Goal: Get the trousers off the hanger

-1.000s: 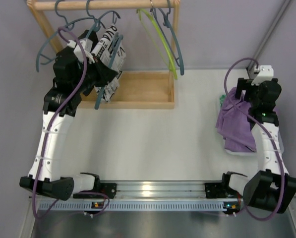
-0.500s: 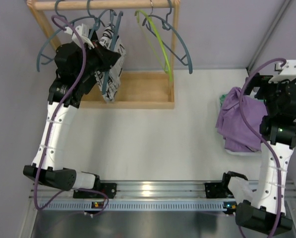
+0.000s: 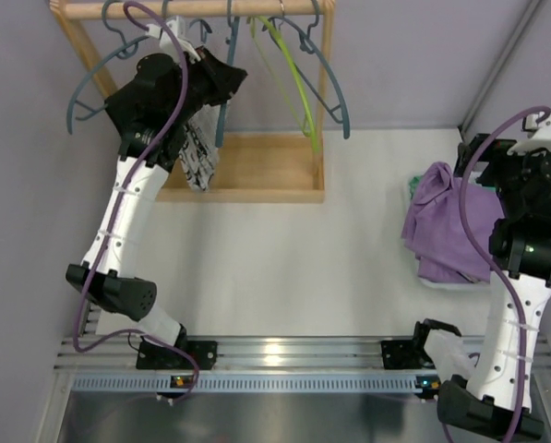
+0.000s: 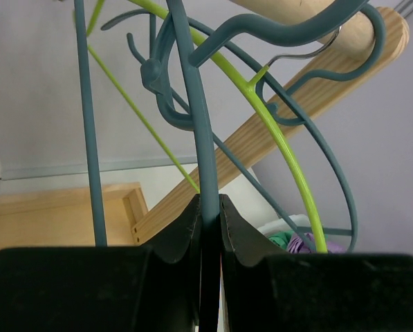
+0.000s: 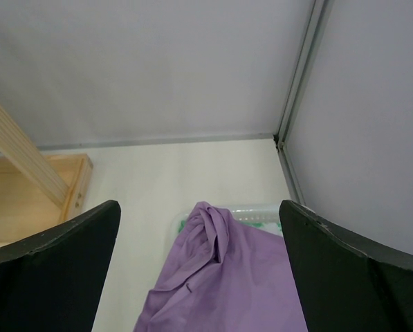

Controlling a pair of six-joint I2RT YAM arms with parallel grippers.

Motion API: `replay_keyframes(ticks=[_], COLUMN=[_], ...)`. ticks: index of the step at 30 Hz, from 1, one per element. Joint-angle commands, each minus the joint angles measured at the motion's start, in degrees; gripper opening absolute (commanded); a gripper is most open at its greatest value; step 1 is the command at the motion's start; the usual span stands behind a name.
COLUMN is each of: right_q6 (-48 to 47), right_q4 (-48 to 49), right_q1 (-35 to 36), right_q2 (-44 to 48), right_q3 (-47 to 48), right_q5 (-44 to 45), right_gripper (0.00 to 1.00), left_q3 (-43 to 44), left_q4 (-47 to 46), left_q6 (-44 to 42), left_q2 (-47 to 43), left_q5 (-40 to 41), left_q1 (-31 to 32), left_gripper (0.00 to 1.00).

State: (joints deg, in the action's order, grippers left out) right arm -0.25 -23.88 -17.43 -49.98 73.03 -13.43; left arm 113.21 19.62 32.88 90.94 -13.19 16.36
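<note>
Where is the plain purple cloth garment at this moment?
In the top view the plain purple garment lies heaped at the table's right edge, partly covering a green-and-white mottled cloth beside the right arm.

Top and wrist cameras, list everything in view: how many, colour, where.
Table: one, white.
Rack: one, light wood, table's far left.
Teal hangers: at least three, on its rail.
Green hanger: one, lime, same rail.
Printed trousers: one, white-and-black, hanging under the left arm.
Purple trousers: one, heaped at the table's right.
Mottled cloth: one, green-and-white, at that heap's far edge.
Left gripper: black, shut on a teal hanger.
Right gripper: black, open, above the purple trousers.
</note>
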Motion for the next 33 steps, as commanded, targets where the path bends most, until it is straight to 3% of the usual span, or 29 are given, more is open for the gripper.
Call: replay_keyframes(ticks=[1,4,8,22,28,33], right_q6=[2.3,2.5,3.0,2.6,2.2,2.6], right_q4=[0.6,0.7,0.1,-0.8,-1.1,-1.3], right_q1=[-0.9,-0.9,-0.9,-0.9,-0.9,-0.9], right_q2=[1.9,3.1,3.7,5.0,6.0,5.9], right_q3=[3.3,3.3,3.3,1.9,1.3,1.2], right_q5=[0.1,0.1,0.3,1.1,1.5,1.2], right_gripper=[0.99,0.99,0.99,0.99,0.99,0.99], left_q3=[3.9,3.5,4.2,14.8,14.4,13.0], left_q4=[-4.9,-4.9,-4.9,-5.4,-5.7,-5.7], left_q6=[-1.5,-4.3,-5.9,-7.7,-7.1,-5.7], left_q2=[2.3,3.3,5.7,16.1,15.6,15.8], left_q5=[4.3,11.2,14.4,18.1,22.2,19.6], left_q1=[2.9,6.0,9.5,12.9,13.2,13.2], left_gripper=[0.0,0.0,0.0,0.0,0.0,0.0])
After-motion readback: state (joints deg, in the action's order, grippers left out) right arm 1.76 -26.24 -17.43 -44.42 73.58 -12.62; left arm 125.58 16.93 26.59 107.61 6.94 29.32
